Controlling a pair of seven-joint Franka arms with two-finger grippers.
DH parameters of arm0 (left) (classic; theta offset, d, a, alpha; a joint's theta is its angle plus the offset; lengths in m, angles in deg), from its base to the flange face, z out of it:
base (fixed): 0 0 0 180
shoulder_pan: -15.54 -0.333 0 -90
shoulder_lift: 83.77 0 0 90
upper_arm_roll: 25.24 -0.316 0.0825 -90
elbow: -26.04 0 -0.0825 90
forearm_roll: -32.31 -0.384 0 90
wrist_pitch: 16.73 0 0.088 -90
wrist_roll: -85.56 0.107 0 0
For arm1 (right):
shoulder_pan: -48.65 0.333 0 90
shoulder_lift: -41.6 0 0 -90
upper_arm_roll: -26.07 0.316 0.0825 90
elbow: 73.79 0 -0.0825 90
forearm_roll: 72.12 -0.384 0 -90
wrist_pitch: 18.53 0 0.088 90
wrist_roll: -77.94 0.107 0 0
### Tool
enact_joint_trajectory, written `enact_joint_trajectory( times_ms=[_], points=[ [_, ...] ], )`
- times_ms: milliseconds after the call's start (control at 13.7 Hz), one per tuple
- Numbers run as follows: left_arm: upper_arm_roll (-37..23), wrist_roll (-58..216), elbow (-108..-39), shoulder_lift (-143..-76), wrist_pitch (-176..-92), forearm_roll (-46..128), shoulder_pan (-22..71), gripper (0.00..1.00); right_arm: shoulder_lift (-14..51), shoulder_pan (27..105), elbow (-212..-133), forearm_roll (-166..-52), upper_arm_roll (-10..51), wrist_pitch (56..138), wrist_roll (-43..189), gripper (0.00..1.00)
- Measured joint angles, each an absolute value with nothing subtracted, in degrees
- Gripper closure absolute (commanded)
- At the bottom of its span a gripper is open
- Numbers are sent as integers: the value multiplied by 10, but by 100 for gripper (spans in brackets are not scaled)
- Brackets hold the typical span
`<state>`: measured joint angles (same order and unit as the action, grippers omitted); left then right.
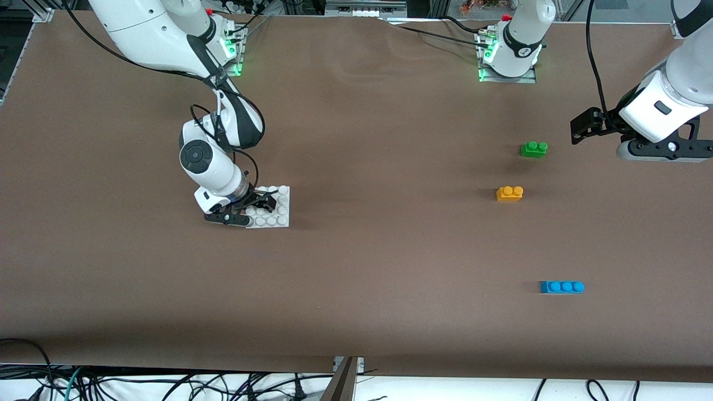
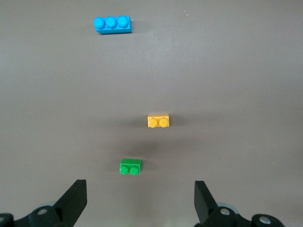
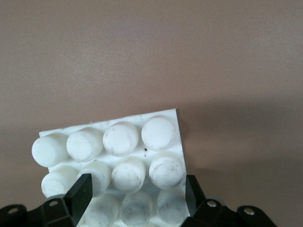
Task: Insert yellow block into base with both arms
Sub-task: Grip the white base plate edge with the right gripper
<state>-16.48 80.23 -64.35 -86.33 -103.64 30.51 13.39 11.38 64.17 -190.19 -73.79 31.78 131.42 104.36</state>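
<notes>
The yellow block (image 1: pixel 509 193) lies on the table toward the left arm's end, apart from both grippers; it also shows in the left wrist view (image 2: pixel 158 121). The white studded base (image 1: pixel 280 218) lies flat toward the right arm's end. My right gripper (image 1: pixel 253 209) is low on the base, open, with several studs (image 3: pixel 122 138) between its fingers and one finger by the plate's edge. My left gripper (image 1: pixel 585 127) is open and empty in the air, over the table beside the green brick; its fingers frame the bricks in its wrist view (image 2: pixel 139 203).
A green two-stud brick (image 1: pixel 534 148) lies farther from the front camera than the yellow block, and shows in the left wrist view (image 2: pixel 130 166). A blue three-stud brick (image 1: pixel 561 287) lies nearer the camera (image 2: pixel 112 24). The brown table spreads between base and bricks.
</notes>
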Motion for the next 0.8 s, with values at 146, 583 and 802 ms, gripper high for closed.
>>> enact_joint_trajectory(
  times_ms=[146,583,802],
  points=[
    [-165,802,-643,-863,-1036,305,134,0,115,641,-1902,-737,317,1315,1042,34],
    [-165,802,-643,-863,-1036,305,134,0,116,641,-1905,-737,315,1318,1042,37],
    [-165,802,-643,-863,-1036,305,134,0,117,642,-1906,-736,315,1319,1042,37]
  ],
)
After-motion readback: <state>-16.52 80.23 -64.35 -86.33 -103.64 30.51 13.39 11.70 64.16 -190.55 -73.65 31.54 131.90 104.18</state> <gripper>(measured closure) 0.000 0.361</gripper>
